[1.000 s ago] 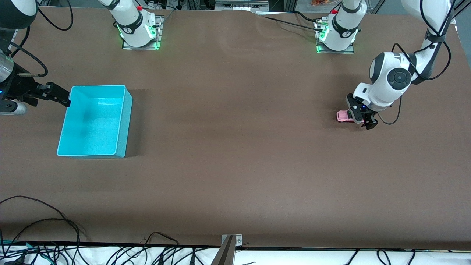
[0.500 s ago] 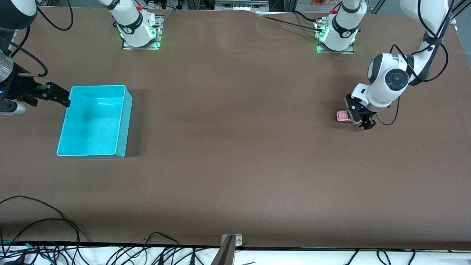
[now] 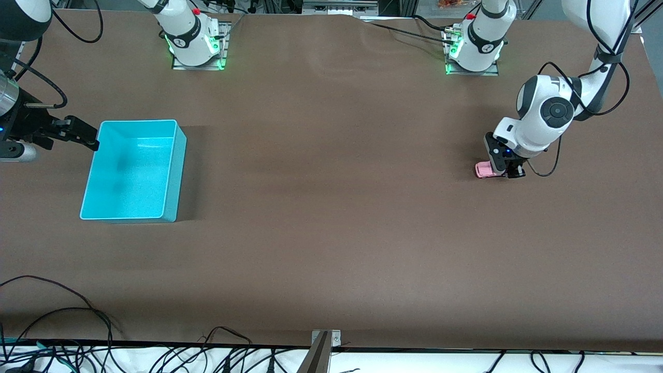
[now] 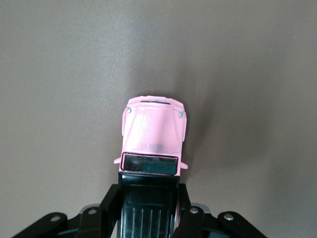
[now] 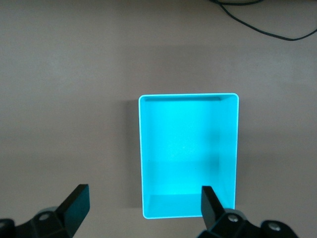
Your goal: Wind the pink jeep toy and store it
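Observation:
The pink jeep toy (image 3: 484, 169) sits on the brown table near the left arm's end. My left gripper (image 3: 505, 170) is down at table level, shut on the jeep's rear half. In the left wrist view its black fingers (image 4: 111, 204) press both sides of the black roof, and the pink hood (image 4: 153, 131) sticks out ahead of them. My right gripper (image 3: 83, 133) waits open in the air by the turquoise bin (image 3: 134, 171), at its rim toward the right arm's end. The right wrist view shows the empty bin (image 5: 188, 148) below the spread fingertips (image 5: 77, 203).
Both arm bases (image 3: 197, 44) stand with green lights along the table's edge farthest from the camera. Black cables (image 3: 77, 331) lie along the nearest edge, by a metal bracket (image 3: 323, 342). A cable (image 5: 262, 25) shows past the bin in the right wrist view.
My left gripper has closed from open onto the jeep, and the toy has shifted slightly nearer the camera. The right arm has not moved.

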`<state>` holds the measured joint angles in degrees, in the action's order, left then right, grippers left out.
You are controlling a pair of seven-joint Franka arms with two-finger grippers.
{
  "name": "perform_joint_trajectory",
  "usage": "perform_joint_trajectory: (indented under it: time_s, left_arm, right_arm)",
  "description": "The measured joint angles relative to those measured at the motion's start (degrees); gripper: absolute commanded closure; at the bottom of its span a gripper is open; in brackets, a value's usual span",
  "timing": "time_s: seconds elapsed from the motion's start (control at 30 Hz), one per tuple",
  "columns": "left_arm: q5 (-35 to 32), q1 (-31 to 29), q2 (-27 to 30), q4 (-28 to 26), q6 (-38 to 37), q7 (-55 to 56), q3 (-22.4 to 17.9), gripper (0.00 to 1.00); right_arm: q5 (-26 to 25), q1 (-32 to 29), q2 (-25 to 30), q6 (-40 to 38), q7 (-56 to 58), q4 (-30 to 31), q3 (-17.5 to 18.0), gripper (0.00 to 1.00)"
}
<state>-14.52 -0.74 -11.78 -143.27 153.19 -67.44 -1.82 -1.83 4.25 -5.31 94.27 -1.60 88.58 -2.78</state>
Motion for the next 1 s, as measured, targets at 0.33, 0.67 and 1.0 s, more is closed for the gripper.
perform_joint_trajectory:
  time_s: [0.33, 0.67, 1.0]
  left_arm:
    - [0.0, 1.8, 0.0, 0.2, 0.4, -0.1, 0.5, 1.0]
    - [0.0, 5.1, 0.1, 0.4, 0.5, -0.1, 2.3, 1.0]
    - [0.0, 5.5, -0.4, 0.4, 0.5, -1.3, 2.5, 1.0]
  right_arm:
    - [0.0, 0.0, 0.0, 0.0, 0.0, 0.0, 0.0, 0.0]
    - [0.0, 0.0, 0.0, 0.0, 0.0, 0.0, 0.0, 0.0]
    - [0.0, 0.0, 0.0, 0.0, 0.0, 0.0, 0.0, 0.0]
